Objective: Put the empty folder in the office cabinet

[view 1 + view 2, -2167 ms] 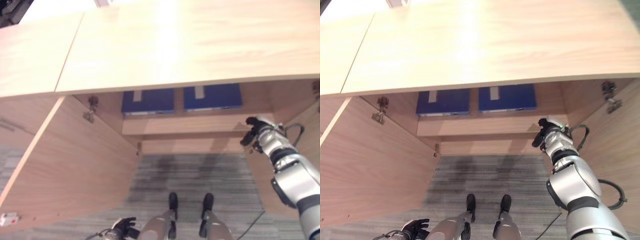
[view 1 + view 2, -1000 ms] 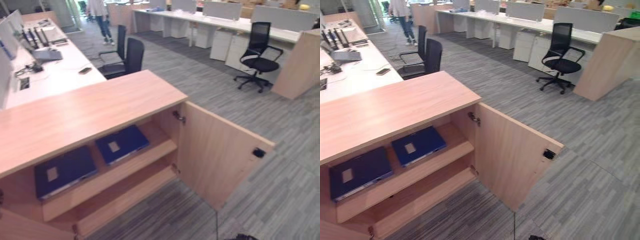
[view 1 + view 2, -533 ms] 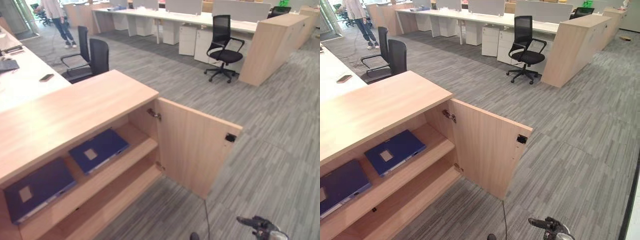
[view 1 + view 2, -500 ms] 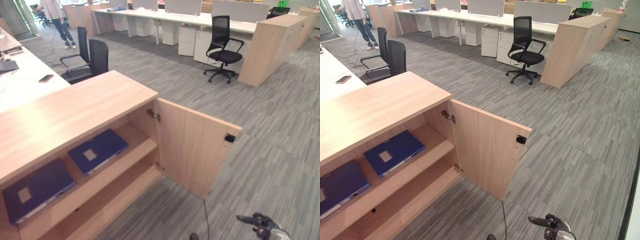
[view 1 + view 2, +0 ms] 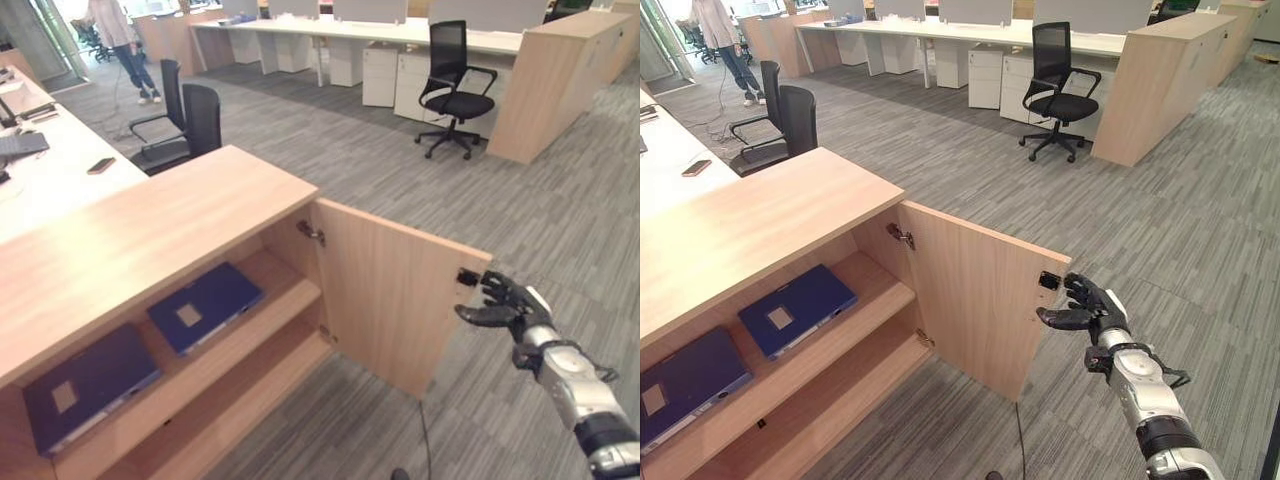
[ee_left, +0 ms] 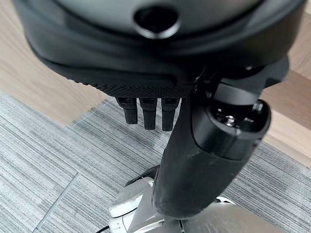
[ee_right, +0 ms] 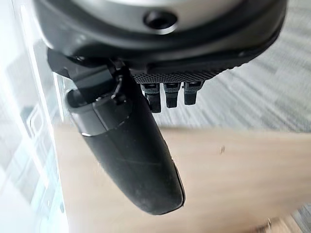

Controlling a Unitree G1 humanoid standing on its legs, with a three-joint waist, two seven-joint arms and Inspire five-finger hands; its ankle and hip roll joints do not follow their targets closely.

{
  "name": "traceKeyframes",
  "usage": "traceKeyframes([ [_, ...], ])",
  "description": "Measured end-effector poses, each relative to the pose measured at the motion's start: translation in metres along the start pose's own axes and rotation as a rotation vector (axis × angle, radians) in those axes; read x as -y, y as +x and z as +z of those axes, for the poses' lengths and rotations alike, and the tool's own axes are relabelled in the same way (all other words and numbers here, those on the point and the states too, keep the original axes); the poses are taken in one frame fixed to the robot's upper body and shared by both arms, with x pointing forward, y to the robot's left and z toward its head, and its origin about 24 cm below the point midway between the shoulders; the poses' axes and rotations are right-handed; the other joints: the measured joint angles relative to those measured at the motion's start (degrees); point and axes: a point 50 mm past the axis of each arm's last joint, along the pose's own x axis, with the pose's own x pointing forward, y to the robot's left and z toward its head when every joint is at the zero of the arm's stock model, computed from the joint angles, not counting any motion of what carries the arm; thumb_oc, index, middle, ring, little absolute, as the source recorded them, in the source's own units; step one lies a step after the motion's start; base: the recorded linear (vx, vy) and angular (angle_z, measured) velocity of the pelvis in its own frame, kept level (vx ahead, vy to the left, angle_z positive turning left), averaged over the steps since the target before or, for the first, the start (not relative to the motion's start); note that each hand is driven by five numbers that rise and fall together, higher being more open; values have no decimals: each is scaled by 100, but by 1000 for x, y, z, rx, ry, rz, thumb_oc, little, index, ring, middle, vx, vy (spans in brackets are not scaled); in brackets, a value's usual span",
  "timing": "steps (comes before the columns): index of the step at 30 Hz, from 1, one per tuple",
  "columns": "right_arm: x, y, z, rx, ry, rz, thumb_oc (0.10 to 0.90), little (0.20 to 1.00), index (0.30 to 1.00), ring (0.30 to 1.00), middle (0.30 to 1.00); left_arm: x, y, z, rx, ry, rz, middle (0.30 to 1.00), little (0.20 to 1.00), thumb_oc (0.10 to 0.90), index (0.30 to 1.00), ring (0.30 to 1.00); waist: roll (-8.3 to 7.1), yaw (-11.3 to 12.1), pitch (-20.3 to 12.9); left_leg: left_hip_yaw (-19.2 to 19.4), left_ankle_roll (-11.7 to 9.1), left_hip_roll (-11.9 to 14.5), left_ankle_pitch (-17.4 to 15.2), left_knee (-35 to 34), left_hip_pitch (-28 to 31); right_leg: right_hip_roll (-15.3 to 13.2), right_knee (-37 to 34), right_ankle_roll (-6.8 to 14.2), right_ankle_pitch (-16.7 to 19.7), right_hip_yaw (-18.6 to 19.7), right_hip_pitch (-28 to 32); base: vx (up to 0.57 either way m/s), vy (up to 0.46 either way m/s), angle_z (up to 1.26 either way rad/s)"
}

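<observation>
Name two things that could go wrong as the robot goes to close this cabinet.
1. The right robot hand, fingers open, sits at the light wooden cabinet door's free edge; it could slip off.
2. Two dark blue folders lie near the upper wooden shelf's front; a hard swing might catch one.

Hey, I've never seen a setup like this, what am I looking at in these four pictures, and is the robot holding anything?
It is a humanoid robot with two arms. Two pictures come from cameras in its head, looking down at a wooden office cabinet with its door swung open. Two blue folders lie flat on the upper shelf. The right hand reaches toward the door's outer edge, fingers relaxed, holding nothing. The other two pictures come from wrist cameras, very close: the left hand hangs over grey carpet, also empty.
</observation>
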Motion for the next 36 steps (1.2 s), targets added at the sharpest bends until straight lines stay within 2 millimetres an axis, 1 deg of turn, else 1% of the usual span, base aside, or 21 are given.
traceKeyframes([
  [2,-3,1,1,2,-1,21,800,900,900,900,900,0,0,1,7,0,-1,900,900,800,900,900,12,30,6,-4,-1,-1,1,-2,-4,-3,-1,0,-2,-3,2,0,0,0],
  [6,-8,5,7,14,35,42,800,900,900,900,900,2,0,-1,4,-1,-5,900,900,800,900,900,48,0,9,2,-1,4,1,-20,-2,5,-1,0,-2,4,-1,4,7,-2],
  [9,-11,5,7,12,72,58,800,900,900,900,900,2,0,-2,5,-2,-6,900,900,800,900,900,60,-17,7,1,-3,9,3,-48,4,14,-1,-2,-3,0,-2,0,0,0],
  [17,-18,4,7,-10,81,113,800,900,900,900,900,3,-1,-4,-2,-10,-19,900,900,800,900,900,57,-36,8,51,-7,25,10,-102,84,38,-1,-4,-1,20,14,1,4,-4],
  [18,-25,3,4,-14,91,133,800,900,900,900,900,3,-1,-4,-1,-9,-19,900,900,800,900,900,56,-37,10,52,-7,26,10,-102,81,39,-1,-5,-2,22,12,-4,5,-3],
  [21,-33,-7,-2,-17,137,171,800,900,900,900,900,3,-1,-6,-8,-20,-18,900,900,800,900,900,49,-79,10,75,-8,37,12,-112,91,54,-1,-9,-4,27,8,0,0,0],
  [23,-45,-14,-6,-24,161,224,800,900,900,900,900,2,-1,-10,-19,-24,-15,900,900,800,900,900,29,-181,7,93,-21,44,22,-108,94,60,-1,-13,-1,30,6,0,0,0],
  [25,-56,-32,-27,-51,294,248,800,900,900,900,900,0,-1,-12,-26,-39,-4,900,900,800,900,900,-22,-195,-23,91,-36,61,31,-106,117,78,-2,-45,-22,34,19,-2,6,-3],
  [26,-64,-40,-38,-63,387,264,800,900,900,900,900,-1,-2,-18,-42,-67,8,900,900,800,900,900,-63,-216,-35,104,-74,71,54,-95,123,88,-1,-47,-22,46,20,-4,15,-6],
  [27,-71,-47,-48,-88,449,296,800,900,900,900,900,-2,-2,-20,-48,-86,17,900,900,800,900,900,-107,-284,-31,105,-54,78,40,-93,120,88,0,-61,-31,16,22,-2,6,-5],
  [29,-74,-51,-52,-97,457,320,800,900,900,900,900,-2,-2,-23,-56,-92,19,900,900,800,900,900,-125,-303,-32,103,-50,79,37,-94,113,84,0,-59,-30,7,17,-1,-5,2],
  [30,-84,-61,-60,-147,439,416,800,900,900,900,900,-3,-2,-23,-56,-92,20,900,900,800,900,900,-152,-293,-35,94,-51,74,32,-104,94,67,2,-55,-28,-11,14,-1,-14,7],
  [31,-85,-66,-63,-170,429,454,800,900,900,900,900,-4,-2,-22,-53,-93,19,900,900,800,900,900,-162,-277,-51,92,-52,73,32,-108,89,62,2,-55,-28,-29,17,-3,-16,8],
  [34,-101,-79,-73,-236,408,585,800,900,900,900,900,-4,-2,-21,-48,-102,15,900,900,800,900,900,-172,-147,-86,82,-51,81,34,-100,75,53,19,-56,-28,-53,15,2,-11,3],
  [36,-104,-86,-82,-293,399,627,800,900,900,900,900,-4,-2,-21,-51,-110,7,900,900,800,900,900,-180,-90,-103,22,-57,78,44,-96,62,52,34,-56,-28,-84,23,16,-17,14],
])
